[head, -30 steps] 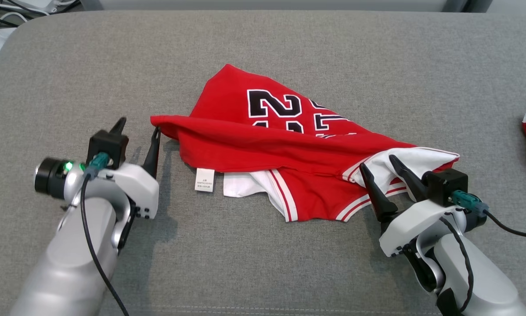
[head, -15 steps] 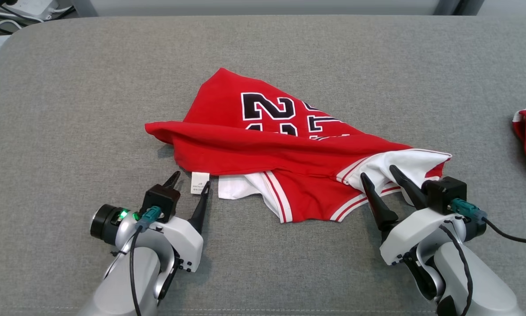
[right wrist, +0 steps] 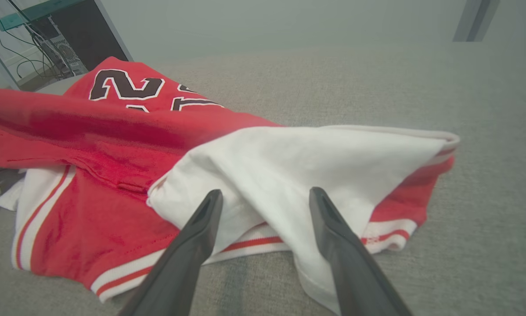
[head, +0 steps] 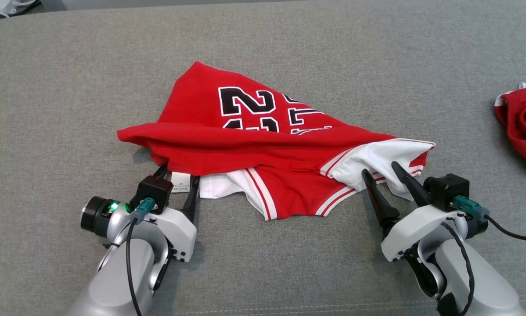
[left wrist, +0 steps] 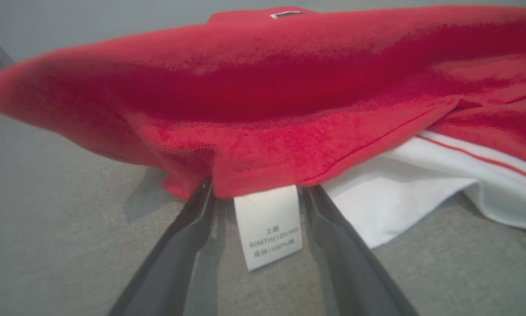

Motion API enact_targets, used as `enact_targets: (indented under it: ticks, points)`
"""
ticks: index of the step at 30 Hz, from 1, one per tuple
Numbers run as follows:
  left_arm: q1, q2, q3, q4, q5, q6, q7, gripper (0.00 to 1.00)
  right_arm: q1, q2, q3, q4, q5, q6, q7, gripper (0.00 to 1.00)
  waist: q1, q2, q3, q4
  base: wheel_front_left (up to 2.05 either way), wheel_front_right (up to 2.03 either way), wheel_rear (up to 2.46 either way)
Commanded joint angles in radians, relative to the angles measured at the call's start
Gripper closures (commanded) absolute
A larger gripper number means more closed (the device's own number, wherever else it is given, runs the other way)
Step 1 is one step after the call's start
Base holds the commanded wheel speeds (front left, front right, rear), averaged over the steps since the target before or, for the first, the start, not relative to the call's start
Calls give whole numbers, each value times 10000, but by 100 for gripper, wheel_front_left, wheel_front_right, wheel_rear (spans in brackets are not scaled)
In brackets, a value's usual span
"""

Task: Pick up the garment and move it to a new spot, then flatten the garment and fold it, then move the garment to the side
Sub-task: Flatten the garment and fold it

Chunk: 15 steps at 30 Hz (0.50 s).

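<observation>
The garment (head: 263, 145), a red jersey with black numbers and white-striped trim, lies crumpled in the middle of the grey cushion (head: 70, 87). My left gripper (head: 177, 173) stands open at its near left hem. Its fingertips reach just under the red edge on either side of the white care label (head: 180, 182). In the left wrist view the label (left wrist: 269, 226) hangs between the two fingers (left wrist: 188, 228) of the left gripper (left wrist: 258, 186). My right gripper (head: 379, 169) is open at the white sleeve flap (right wrist: 315, 158), with its tips resting over the fabric and nothing pinched.
A second red garment (head: 520, 123) lies bunched at the cushion's right edge. Bare grey cushion surrounds the jersey on the left, far and near sides. Cables and a dark rack (right wrist: 48, 39) stand beyond the cushion's far left.
My left gripper has come from the jersey's left corner round to the near hem and pushed in beside the label. The right gripper has hardly moved. The camera has shifted.
</observation>
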Motion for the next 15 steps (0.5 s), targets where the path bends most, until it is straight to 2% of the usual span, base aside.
enact_targets:
  ticks: [1,4,5,6,7,9,15]
  points:
    - [-305,136,375,-196,10,-110,-131,0,52,53,33,-280,-56,31,-136,0,0,-1,22,-8,0,0,0]
    - [-275,60,496,-242,-8,-183,-131,0,19,100,-32,-319,-108,31,-136,0,0,-1,44,-4,0,0,0]
    - [-262,47,516,-255,16,-200,-131,9,8,116,-54,-337,-135,31,-136,0,0,-1,49,8,0,0,0]
    - [-257,40,536,-303,55,-215,-131,26,1,135,-83,-362,-150,31,-136,0,0,-1,50,26,0,0,0]
    - [-249,43,562,-410,114,-202,-131,35,-4,143,-110,-389,-169,31,-136,0,0,-1,47,50,0,0,0]
    - [-200,67,628,-603,207,-200,-131,98,10,146,-141,-401,-196,31,-136,0,0,-1,20,115,0,0,0]
    - [-6,83,735,-936,338,-307,-131,100,78,130,-197,-386,-200,31,-136,0,0,-1,-121,344,0,0,0]
